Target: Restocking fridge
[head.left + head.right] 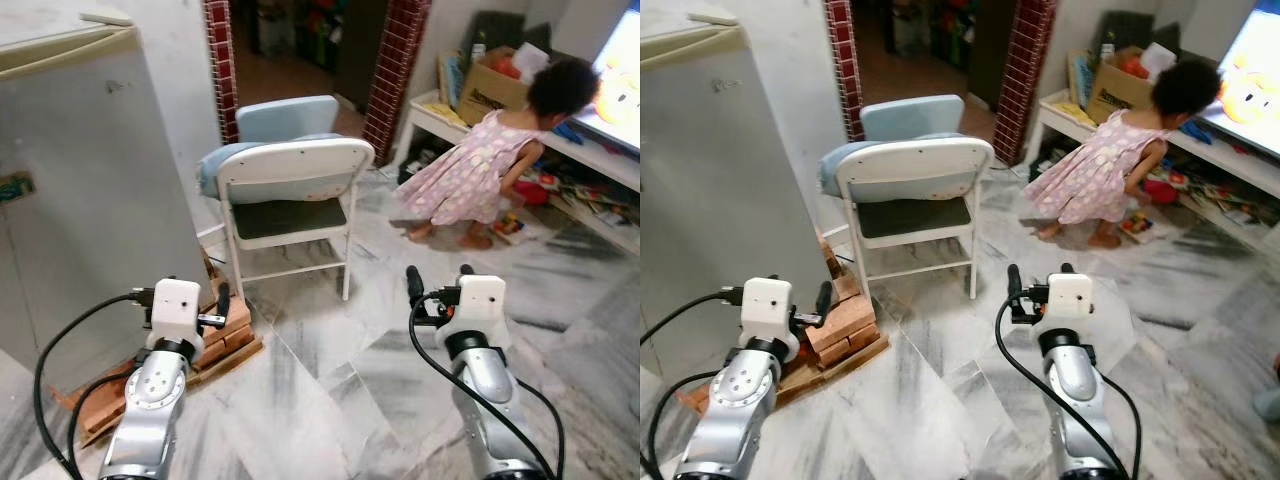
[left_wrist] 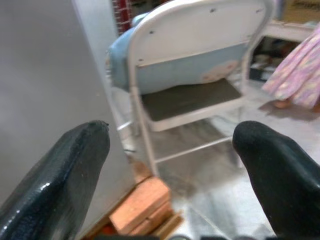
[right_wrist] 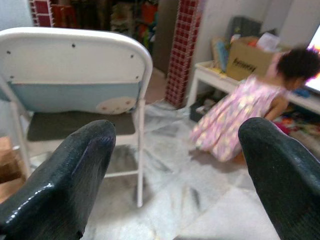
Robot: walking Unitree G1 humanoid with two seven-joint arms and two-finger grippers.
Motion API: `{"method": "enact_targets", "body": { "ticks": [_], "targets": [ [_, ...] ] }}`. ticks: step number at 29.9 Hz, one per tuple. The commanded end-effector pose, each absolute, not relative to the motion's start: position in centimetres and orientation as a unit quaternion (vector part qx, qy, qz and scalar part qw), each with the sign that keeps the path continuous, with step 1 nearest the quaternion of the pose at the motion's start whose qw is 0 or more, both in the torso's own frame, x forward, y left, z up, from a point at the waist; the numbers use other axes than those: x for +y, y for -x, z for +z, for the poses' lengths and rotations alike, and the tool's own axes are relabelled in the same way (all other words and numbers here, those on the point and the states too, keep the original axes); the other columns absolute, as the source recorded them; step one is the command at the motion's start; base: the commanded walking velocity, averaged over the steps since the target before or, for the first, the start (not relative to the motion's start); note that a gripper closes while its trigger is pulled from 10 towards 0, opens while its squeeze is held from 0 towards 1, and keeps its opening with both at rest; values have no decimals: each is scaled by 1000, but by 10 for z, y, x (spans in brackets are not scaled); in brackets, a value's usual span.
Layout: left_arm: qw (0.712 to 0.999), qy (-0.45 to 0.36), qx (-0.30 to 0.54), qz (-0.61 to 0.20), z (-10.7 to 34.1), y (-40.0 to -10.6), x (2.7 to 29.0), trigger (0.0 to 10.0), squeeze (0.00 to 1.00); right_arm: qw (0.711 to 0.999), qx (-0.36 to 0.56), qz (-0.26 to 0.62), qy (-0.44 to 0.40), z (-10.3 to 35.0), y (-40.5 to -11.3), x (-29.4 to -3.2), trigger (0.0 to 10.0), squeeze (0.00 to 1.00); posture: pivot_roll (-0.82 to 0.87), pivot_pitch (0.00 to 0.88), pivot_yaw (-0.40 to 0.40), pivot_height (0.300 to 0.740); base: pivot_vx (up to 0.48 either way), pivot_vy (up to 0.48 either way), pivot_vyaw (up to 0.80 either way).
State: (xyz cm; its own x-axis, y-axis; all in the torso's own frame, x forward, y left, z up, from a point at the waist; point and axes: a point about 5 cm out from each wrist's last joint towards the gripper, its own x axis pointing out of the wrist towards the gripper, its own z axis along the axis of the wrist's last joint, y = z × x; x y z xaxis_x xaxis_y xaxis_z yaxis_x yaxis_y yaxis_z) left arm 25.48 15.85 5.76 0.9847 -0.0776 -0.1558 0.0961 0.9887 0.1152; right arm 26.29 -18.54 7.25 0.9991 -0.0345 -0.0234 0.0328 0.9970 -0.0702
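The grey-white fridge (image 1: 80, 200) stands at the left with its door closed, raised on bricks (image 1: 228, 330) and a wooden board. My left gripper (image 1: 190, 292) is held low beside the fridge's front corner, open and empty; the left wrist view has the fridge side (image 2: 50, 75) next to its fingers (image 2: 65, 170). My right gripper (image 1: 440, 277) hovers over the marble floor at the right, open with nothing between its fingers (image 3: 75, 170). No item for the fridge can be made out.
A white folding chair (image 1: 290, 200) with a blue one behind it stands just ahead, right of the fridge. A person in a pink dress (image 1: 470, 175) bends at low shelves (image 1: 600, 160) on the right. A cardboard box (image 1: 490, 90) sits there. A doorway lies behind the chairs.
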Motion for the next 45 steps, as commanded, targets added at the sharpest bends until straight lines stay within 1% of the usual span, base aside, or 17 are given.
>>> {"method": "enact_targets", "body": {
  "ticks": [1,4,8,9,14,18,20,23,26,33,35,38,41,42,45],
  "targets": [
    [994,-76,74,-26,59,-254,171,10000,0,999,8,-20,39,76,-268,-182,10000,0,5,0,-20,740,0,480,0],
    [994,-78,77,-21,58,-252,175,10000,0,999,16,-27,36,74,-266,-185,10000,0,3,0,-18,740,0,480,0],
    [993,-80,86,-11,55,-246,182,10000,0,995,23,-54,76,68,-257,-196,10000,0,2,0,-18,740,0,480,0],
    [992,-82,91,-10,53,-243,184,10000,0,996,32,-52,71,63,-252,-200,10000,0,5,0,-21,740,0,480,0],
    [992,-86,96,-7,52,-240,188,10000,0,994,42,-56,86,60,-248,-204,10000,0,7,0,-24,740,0,480,0],
    [991,-85,99,-3,51,-239,190,10000,0,994,58,-59,67,57,-248,-203,10000,0,8,0,-23,740,0,480,0],
    [991,-84,100,-7,51,-240,187,10000,0,997,41,-45,43,61,-251,-197,10000,0,11,0,-24,740,0,480,0],
    [992,-82,98,-13,51,-243,182,10000,0,999,31,-30,31,64,-254,-191,10000,0,11,0,-21,740,0,480,0],
    [992,-81,96,-18,52,-245,179,10000,0,999,32,-20,24,64,-257,-186,10000,0,11,0,-20,740,0,480,0],
    [992,-81,98,-25,52,-245,177,10000,0,999,29,-16,23,65,-258,-185,10000,0,8,0,-19,740,0,480,0],
    [991,-77,101,-39,51,-245,174,10000,0,999,28,-19,27,65,-258,-186,10000,0,6,0,-18,740,0,480,0],
    [990,-77,103,-60,51,-244,169,10000,0,999,28,-21,28,65,-259,-187,10000,0,9,0,-20,740,0,0,0],
    [978,-115,103,-138,52,-241,160,10000,0,999,32,-22,30,64,-260,-188,10000,0,24,0,-37,740,0,0,0],
    [978,-115,103,-138,52,-241,160,10000,0,999,32,-22,30,64,-260,-188,10000,0,24,0,-37,740,0,0,0],
    [960,-163,104,-200,48,-235,159,10000,0,998,41,-19,33,60,-258,-190,10000,0,25,0,-45,740,0,0,0]
  ]
}}
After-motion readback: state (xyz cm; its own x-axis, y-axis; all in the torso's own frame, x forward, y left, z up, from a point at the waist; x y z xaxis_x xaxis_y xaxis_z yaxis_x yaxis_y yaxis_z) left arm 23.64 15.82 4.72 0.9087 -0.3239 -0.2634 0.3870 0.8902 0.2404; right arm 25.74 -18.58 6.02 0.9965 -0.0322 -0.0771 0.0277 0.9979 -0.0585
